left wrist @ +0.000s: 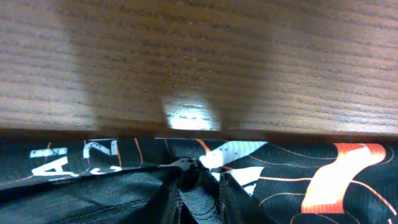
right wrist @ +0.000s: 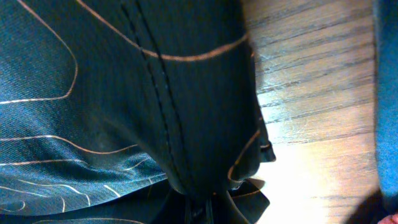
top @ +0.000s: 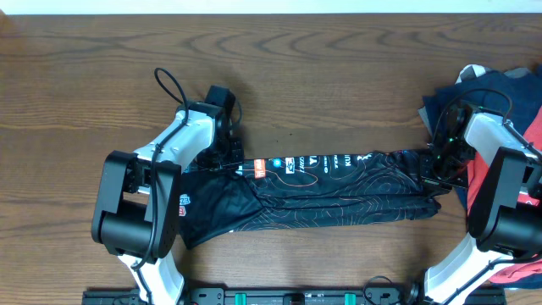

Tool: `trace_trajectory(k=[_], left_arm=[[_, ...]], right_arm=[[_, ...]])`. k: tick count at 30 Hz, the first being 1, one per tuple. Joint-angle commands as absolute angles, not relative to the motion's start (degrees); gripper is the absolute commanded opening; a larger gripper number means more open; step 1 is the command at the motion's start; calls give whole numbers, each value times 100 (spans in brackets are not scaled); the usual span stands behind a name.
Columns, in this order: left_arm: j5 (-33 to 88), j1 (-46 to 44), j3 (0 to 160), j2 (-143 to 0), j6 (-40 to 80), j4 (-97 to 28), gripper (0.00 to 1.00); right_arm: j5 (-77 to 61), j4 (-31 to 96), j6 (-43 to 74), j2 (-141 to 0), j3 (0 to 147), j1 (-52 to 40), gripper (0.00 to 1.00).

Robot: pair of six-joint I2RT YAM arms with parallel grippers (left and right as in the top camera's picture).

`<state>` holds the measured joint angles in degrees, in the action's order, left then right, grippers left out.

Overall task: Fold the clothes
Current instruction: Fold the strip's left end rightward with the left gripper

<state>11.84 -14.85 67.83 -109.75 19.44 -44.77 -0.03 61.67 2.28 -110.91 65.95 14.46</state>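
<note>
**Jersey (top: 339, 191) held by right gripper as left gripper (top: 227, 161) closes on it**

Overhead: the black jersey lies across the middle of the frame as a long band on the wooden table (top: 322, 76). Its logo strip runs along the upper edge, and a looser flap spreads toward the lower left. Each gripper meets the cloth at one end of that upper edge, left of centre and at the right. The straight line between them suggests the edge is about to be held tight so a fold can land clean. A pile of other garments (top: 500, 85) sits in the upper right corner, just beside the right arm.

Left wrist: bare table fills the upper half and the jersey (left wrist: 298, 186) the lower. The fabric puckers into a knot at bottom centre, with creases running out from it. The fingers themselves are covered, but that gathering reads as the claw closing on a pinch of cloth.

Right wrist: the jersey (right wrist: 93, 93) covers the left and centre, its seam and folds converging at the bottom edge of the frame, with table (right wrist: 311, 93) to the right. Again the fingers are hidden. The converging drape points to this claw being clamped on the jersey.
</note>
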Motion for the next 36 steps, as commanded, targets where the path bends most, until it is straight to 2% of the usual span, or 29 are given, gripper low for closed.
trace_trajectory(k=[1, 2, 3, 15, 24, 30, 36], left_arm=[[1129, -1485, 6742, -10962, 1918, -4515, 13], [1129, -1485, 6742, -10919, 1920, -4515, 8], [1131, -1485, 6746, -10860, 1920, -4517, 6], [1138, -1494, 6838, -9574, 1918, -4338, 6], [1181, -1658, 6838, -9476, 1896, -3817, 6], [2390, -1686, 6838, -9476, 1896, -3424, 6], [2657, -1892, 6838, -9476, 1734, -4134, 6]], right_arm=[[-434, 5892, 163, -11351, 6418, 1461, 1], [-434, 5892, 163, -11351, 6418, 1461, 1], [-434, 5892, 163, -11351, 6418, 1461, 1], [-432, 5892, 163, -11351, 6418, 1461, 1], [-434, 5896, 163, -11351, 6418, 1461, 1], [-432, 5918, 163, -11351, 6418, 1461, 1], [-432, 5916, 163, -11351, 6418, 1461, 1]])
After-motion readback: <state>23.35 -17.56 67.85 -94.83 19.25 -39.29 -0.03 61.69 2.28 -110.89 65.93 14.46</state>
